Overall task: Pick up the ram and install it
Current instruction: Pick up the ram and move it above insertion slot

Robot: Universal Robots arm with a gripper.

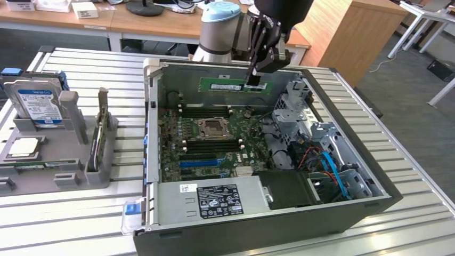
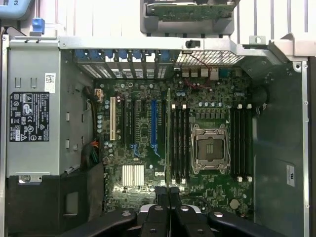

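So the silver-grey robot arm with the pale blue joint cap (image 1: pixel 215 29) stands at the far edge in the exterior view, and its black wrist section (image 1: pixel 281 10) points pretty much straight down. The black two-finger gripper (image 1: pixel 254 80) hangs below it, clamped on the ram (image 1: pixel 231 84), a long thin green circuit-board stick. It grips near the end toward the exterior view's right, and the stick sits level and on edge. The wrist view of the gripper (image 2: pixel 168 195) agrees: two black fingers (image 2: pixel 161 200) pressed either side of the stick's thin edge, and curved black linkage arms (image 2: pixel 123 219) splayed out to both sides.
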